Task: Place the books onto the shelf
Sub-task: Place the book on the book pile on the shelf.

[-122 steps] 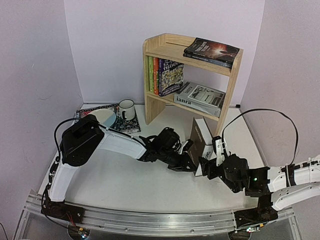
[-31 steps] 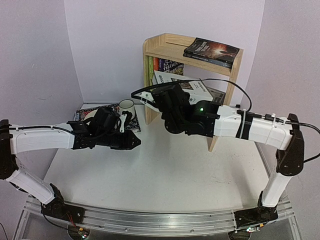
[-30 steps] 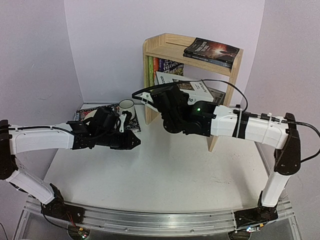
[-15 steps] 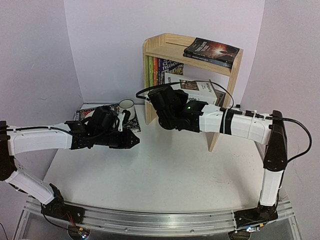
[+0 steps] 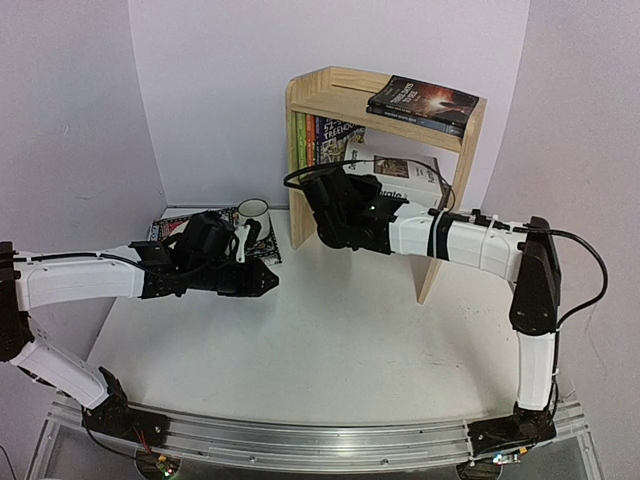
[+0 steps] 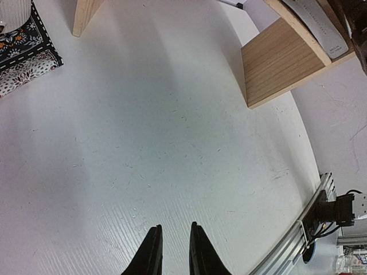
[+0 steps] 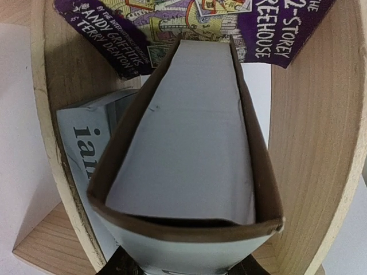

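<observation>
The pale pine shelf [image 5: 470, 150] stands at the back of the table. Two dark books [image 5: 422, 103] lie on its top board. Treehouse paperbacks [image 5: 322, 135] stand upright at the left of the lower board. My right gripper [image 5: 362, 190] is shut on the thick brown-and-white book [image 5: 398, 178], holding it inside the lower compartment. In the right wrist view its page edge [image 7: 183, 132] fills the middle, with the grey book [image 7: 86, 134] to its left and a purple Treehouse paperback [image 7: 143, 23] beyond. My left gripper [image 6: 175, 226] hovers over bare table, narrowly open and holding nothing.
A patterned mat [image 5: 262, 255] with a plate [image 5: 205, 232] and a white mug [image 5: 253, 218] lies left of the shelf, just behind my left gripper [image 5: 270, 283]. The shelf's side panel [image 7: 309, 114] is close on the right of the held book.
My right arm has stretched back and carried the thick book deeper into the shelf's lower compartment. The left arm has stayed put.
</observation>
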`<state>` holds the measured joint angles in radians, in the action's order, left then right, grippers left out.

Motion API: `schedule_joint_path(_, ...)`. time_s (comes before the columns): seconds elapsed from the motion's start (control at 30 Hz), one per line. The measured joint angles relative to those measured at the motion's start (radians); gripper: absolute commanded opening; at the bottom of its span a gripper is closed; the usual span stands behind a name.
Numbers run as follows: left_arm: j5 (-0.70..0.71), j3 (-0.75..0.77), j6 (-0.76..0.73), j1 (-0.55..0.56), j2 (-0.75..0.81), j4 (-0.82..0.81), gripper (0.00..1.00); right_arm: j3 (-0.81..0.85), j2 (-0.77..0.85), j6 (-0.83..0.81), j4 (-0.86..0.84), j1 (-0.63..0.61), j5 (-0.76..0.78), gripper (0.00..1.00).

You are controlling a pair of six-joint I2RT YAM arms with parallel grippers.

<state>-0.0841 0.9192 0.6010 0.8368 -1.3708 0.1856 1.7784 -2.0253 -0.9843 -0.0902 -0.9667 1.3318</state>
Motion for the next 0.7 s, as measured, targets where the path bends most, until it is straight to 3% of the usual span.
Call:
schedule_joint_path(0.13, 0.0, -0.001, -0.001, 0.0, 0.0, 0.0, 0.19, 0.009, -0.019, -0.018, -0.001, 0.011, 0.02, 0.27)
schedule_joint_path(0.23, 0.001, -0.011, -0.001, 0.0, 0.002, 0.0, 0.19, 0.021, -0.037, -0.032, -0.002, 0.017, 0.028, 0.35)
schedule_joint_path(0.33, 0.001, -0.023, -0.001, 0.0, 0.002, 0.001, 0.19, 0.022, -0.043, -0.04, -0.002, 0.018, 0.031, 0.47)
schedule_joint_path(0.43, 0.001, -0.031, -0.001, 0.0, 0.003, 0.006, 0.19, 0.022, -0.045, -0.05, -0.002, 0.018, 0.035, 0.7)
schedule_joint_path(0.53, 0.002, -0.033, -0.001, 0.0, 0.004, 0.007, 0.19, 0.022, -0.045, -0.051, -0.005, 0.018, 0.034, 0.74)
schedule_joint_path(0.67, 0.008, -0.033, -0.001, -0.001, 0.01, 0.006, 0.19, 0.021, -0.045, -0.042, -0.006, 0.018, 0.033, 0.97)
schedule_joint_path(0.7, 0.008, -0.033, -0.001, -0.001, 0.012, 0.006, 0.19, 0.021, -0.045, -0.04, -0.007, 0.018, 0.032, 0.98)
